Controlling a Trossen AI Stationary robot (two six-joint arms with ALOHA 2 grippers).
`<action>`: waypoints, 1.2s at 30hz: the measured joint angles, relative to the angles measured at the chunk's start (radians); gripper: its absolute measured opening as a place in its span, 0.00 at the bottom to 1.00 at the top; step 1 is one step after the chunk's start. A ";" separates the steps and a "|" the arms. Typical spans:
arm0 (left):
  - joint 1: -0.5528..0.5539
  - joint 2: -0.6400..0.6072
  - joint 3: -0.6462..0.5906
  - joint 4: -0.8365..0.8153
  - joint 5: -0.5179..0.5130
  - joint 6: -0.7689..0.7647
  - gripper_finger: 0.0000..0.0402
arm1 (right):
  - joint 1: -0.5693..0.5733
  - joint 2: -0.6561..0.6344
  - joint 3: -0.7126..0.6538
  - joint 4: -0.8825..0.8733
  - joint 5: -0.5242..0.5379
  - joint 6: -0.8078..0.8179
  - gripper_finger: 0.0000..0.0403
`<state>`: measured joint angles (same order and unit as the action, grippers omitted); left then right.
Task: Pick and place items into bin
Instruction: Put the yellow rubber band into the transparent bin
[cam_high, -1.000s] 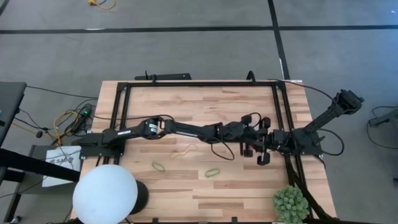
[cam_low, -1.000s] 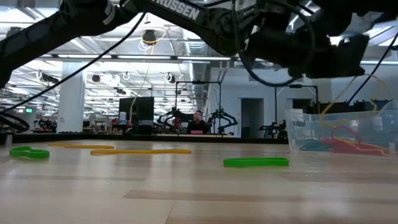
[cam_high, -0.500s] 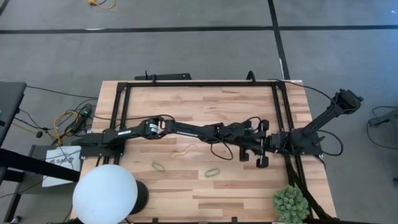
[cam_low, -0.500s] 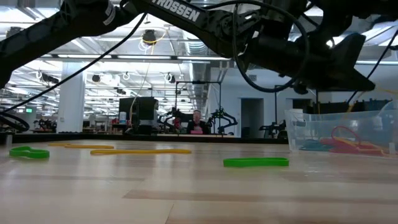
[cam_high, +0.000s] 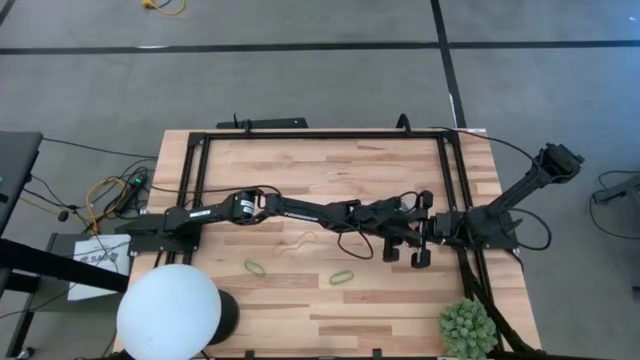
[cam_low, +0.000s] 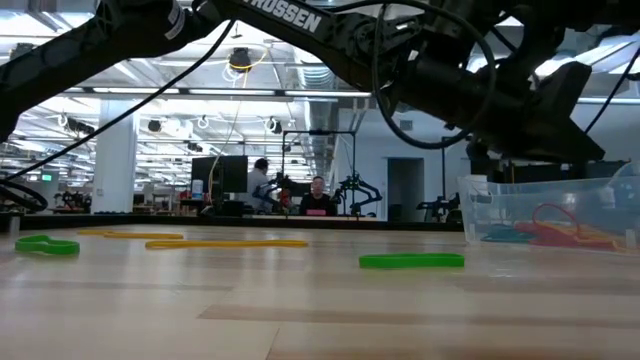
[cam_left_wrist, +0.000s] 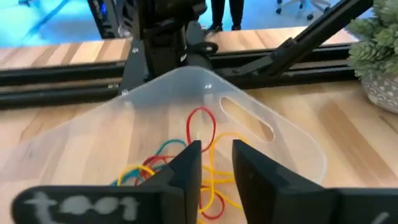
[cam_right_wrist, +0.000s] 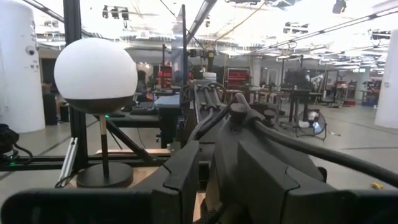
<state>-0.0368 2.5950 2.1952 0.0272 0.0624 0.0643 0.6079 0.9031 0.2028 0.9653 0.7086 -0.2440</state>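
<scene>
Left tool (cam_left_wrist: 214, 165): hanging right over the open bin, fingers (cam_left_wrist: 186, 168) standing slightly apart with a narrow gap showing between them; nothing is showing between the pads, so it is gripping nothing.

Right tool (cam_right_wrist: 214, 168): sitting at the right edge of the bench, just beside the bin and facing the left arm; its fingers are parted a little and holding nothing.

Bin (cam_left_wrist: 273, 134): clear plastic, standing on the bench (cam_high: 330, 170) near its right side, under the left tool; in the low view its thin wall (cam_low: 540, 205) is letting the contents show through.

Bands in bin (cam_left_wrist: 202, 127): red, yellow and green-blue loops lying tangled on the bin floor.

Bands left on bench: a green loop (cam_high: 342, 277) and another green loop (cam_high: 256, 268) lying flat toward the front, a pale twisted band (cam_high: 298, 244) between them and the arm; all well apart from the bin.

Handling: the loops are looking very light, soft and limp, lying flush on the wood; a pinch is probably working best across a single strand or at a twist's crossing, fingertips pressing down to the bench. They are likely to stretch, snag or cling to a pad on release.

Bystanders: a lamp globe (cam_high: 168, 310) and a plant (cam_high: 467, 327) standing at the front edge.
</scene>
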 joint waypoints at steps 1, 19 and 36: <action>0.000 -0.002 0.000 -0.013 -0.001 -0.008 0.22 | 0.000 0.000 0.000 0.000 0.000 0.000 0.27; -0.037 -0.470 -0.001 -0.908 -0.305 0.177 0.25 | 0.013 0.001 -0.002 -0.046 0.000 0.019 0.27; -0.120 -1.286 -0.923 -0.647 -0.373 -0.015 0.25 | 0.013 0.000 0.000 -0.065 -0.001 0.166 0.27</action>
<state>-0.1566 1.3088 1.2722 -0.6198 -0.3106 0.0498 0.6212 0.9035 0.2028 0.9001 0.7074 -0.0781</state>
